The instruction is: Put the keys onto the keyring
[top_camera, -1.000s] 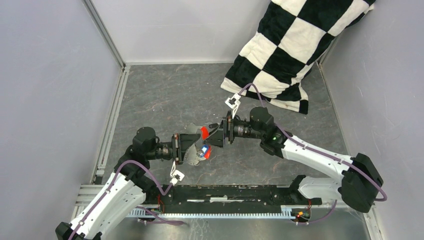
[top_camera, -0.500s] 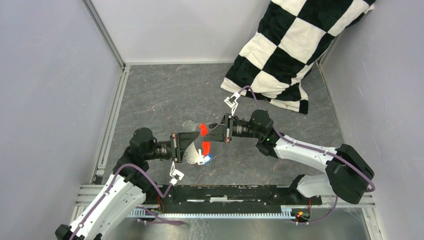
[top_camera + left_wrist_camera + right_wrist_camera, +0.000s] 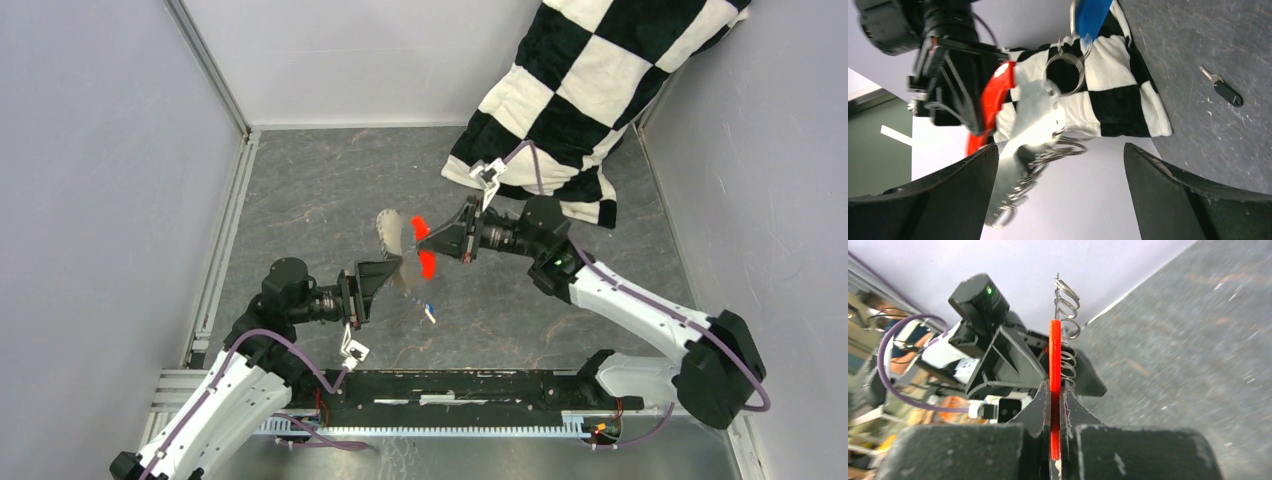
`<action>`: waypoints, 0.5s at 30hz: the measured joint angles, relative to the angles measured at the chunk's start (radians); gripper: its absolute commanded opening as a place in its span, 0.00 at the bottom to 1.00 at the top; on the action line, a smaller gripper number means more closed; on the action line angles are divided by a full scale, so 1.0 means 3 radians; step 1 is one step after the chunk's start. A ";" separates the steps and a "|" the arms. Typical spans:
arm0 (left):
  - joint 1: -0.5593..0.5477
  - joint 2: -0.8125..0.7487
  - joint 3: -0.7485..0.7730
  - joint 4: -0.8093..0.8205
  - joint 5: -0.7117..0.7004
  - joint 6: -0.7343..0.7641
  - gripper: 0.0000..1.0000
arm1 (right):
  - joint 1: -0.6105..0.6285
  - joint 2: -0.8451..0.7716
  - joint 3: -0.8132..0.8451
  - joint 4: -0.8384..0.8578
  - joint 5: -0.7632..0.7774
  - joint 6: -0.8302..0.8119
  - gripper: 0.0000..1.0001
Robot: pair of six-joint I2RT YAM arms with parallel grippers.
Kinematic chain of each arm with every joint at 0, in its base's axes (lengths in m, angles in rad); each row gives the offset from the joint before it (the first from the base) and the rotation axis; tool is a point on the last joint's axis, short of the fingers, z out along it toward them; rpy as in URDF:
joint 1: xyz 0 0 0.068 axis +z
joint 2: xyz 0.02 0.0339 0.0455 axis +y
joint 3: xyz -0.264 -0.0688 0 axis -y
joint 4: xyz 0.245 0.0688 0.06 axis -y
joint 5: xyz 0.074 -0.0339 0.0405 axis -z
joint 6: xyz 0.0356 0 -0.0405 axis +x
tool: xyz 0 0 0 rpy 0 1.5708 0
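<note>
Keyring pinched in the right fingers, left fingers spread wide

Nearest us, the left fingers (image 3: 948, 200) stand wide apart just short of the keyring (image 3: 1034, 117), gripping nothing. We see the keyring held off the table (image 3: 320, 190), its red tag (image 3: 1054, 355) clamped edge-on between the right fingers (image 3: 1038, 407). The blue key (image 3: 1091, 14) hangs from the keyring. The black key (image 3: 1224, 92) lies on the table, well apart from it. Beyond the keyring lies a checkered cloth (image 3: 580, 90).
</note>
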 measured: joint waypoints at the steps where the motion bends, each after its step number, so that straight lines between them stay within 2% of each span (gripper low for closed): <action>1: 0.0000 -0.0013 0.0000 -0.0023 -0.0025 -0.0001 1.00 | -0.0036 -0.0046 0.0071 -0.0102 0.0015 -0.0117 0.00; 6: 0.0000 -0.0052 -0.0005 -0.0011 -0.0251 -0.0001 1.00 | -0.0132 -0.0326 0.0362 -0.0585 0.0102 -0.0871 0.00; 12: 0.0000 -0.0090 -0.0140 0.0328 -0.0507 -0.0009 1.00 | -0.0134 -0.0638 0.0462 -0.1176 0.0132 -0.1843 0.00; 15: 0.0000 -0.0067 -0.0028 0.0238 -0.0649 -0.0287 1.00 | -0.0134 -0.0730 0.0462 -0.1422 0.0159 -0.2173 0.00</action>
